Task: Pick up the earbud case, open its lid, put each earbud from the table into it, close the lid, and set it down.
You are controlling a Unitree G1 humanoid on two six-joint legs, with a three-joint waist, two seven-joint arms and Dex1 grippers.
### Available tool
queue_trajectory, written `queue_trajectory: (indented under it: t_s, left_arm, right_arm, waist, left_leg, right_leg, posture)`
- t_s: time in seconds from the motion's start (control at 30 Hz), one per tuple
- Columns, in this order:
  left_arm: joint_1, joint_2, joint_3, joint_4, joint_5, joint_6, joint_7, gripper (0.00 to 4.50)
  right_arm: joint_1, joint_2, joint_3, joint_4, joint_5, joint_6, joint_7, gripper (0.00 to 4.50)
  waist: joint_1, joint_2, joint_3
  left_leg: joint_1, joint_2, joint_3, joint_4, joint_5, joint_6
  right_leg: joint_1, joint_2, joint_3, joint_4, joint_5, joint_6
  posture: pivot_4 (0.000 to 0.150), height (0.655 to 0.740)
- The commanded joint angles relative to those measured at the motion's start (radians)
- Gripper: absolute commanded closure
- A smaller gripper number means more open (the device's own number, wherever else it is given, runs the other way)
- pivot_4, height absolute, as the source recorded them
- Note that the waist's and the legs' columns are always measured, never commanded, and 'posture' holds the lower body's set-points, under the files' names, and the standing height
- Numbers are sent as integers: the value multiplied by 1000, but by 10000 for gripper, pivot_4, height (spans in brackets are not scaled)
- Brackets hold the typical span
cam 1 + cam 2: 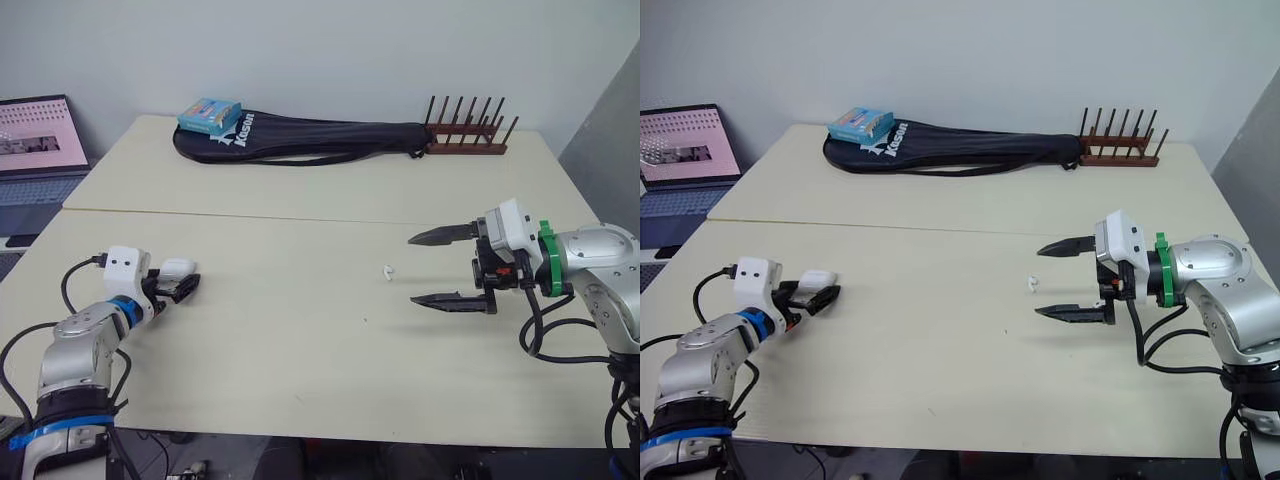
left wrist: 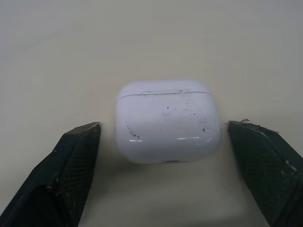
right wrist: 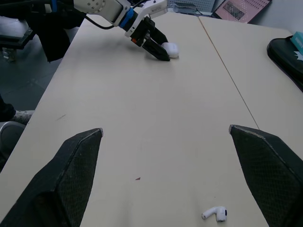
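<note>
My left gripper (image 1: 185,287) sits spread around the earbud case (image 2: 168,123), not touching; right gripper (image 1: 411,270) wide, beside an earbud (image 1: 388,271).

earbud case (image 2: 168,123) was glossy white plastic, black fingers (image 2: 71,165) looked matt and cross-hatched, table (image 1: 300,340) smooth matt, bag (image 1: 320,135) cloth, rack (image 1: 465,148) dark wood

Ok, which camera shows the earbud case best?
The left wrist view: the earbud case sits close up, lid seam visible. Both eye views and the right wrist view show it small, at the left gripper.
</note>
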Motion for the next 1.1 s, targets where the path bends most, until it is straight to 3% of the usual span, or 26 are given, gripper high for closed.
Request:
queue_trajectory:
  t_s: [0.03,0.2,0.33,0.47,0.6,0.73,0.93,1.1]
  left_arm:
    - [-14,-4,-51,69,28,0,-26,4093]
    - [-12,1,-61,86,35,-16,-46,17033]
    - [23,11,-63,53,34,-34,-68,17034]
    - [119,-15,-103,-155,-5,-97,-157,17034]
    - [218,-78,-206,-427,-26,-203,-233,17034]
    - [254,-159,-349,-580,23,-351,-268,17034]
    - [204,-218,-453,-577,91,-570,-281,17034]
    - [179,-246,-508,-557,122,-712,-296,17034]
  right_arm:
    - [0,-1,-21,-23,21,3,4,0]
    - [14,-10,-32,-40,26,11,0,0]
    - [24,-20,-41,-54,25,18,-5,0]
    - [59,-53,-48,-82,22,65,-26,0]
    - [102,-77,-50,-134,45,203,-107,0]
    - [130,1,-46,-231,148,426,-288,0]
    - [95,159,-93,-258,411,778,-526,0]
    - [53,238,-116,-212,516,907,-636,0]
  waist:
    - [0,2,-1]
    - [0,3,-1]
    - [-2,3,-2]
    - [-5,3,-2]
    - [5,2,-1]
    - [8,0,0]
    - [-6,0,0]
    - [-7,0,0]
  left_leg:
    - [0,0,0,0,0,0]
    - [0,0,0,0,0,0]
    - [0,0,0,0,0,0]
    - [-1,2,2,0,0,0]
    - [-3,3,1,-1,0,0]
    - [-4,3,3,-1,0,0]
    - [-3,2,4,-2,0,1]
    - [-4,2,5,-2,0,1]
  right_leg:
    - [0,0,0,0,0,0]
    - [0,0,0,0,0,0]
    - [0,0,0,0,0,0]
    - [-1,0,3,-2,0,1]
    - [-1,-3,2,-5,-1,1]
    - [0,-3,4,-7,-1,1]
    - [-1,3,4,-6,-1,1]
    - [-2,3,5,-7,-1,1]
  posture:
    - [1500,7274]
    - [1500,7274]
    - [1500,7274]
    - [1500,7274]
    - [1500,7274]
    - [1500,7274]
    - [1500,7274]
    - [1500,7274]
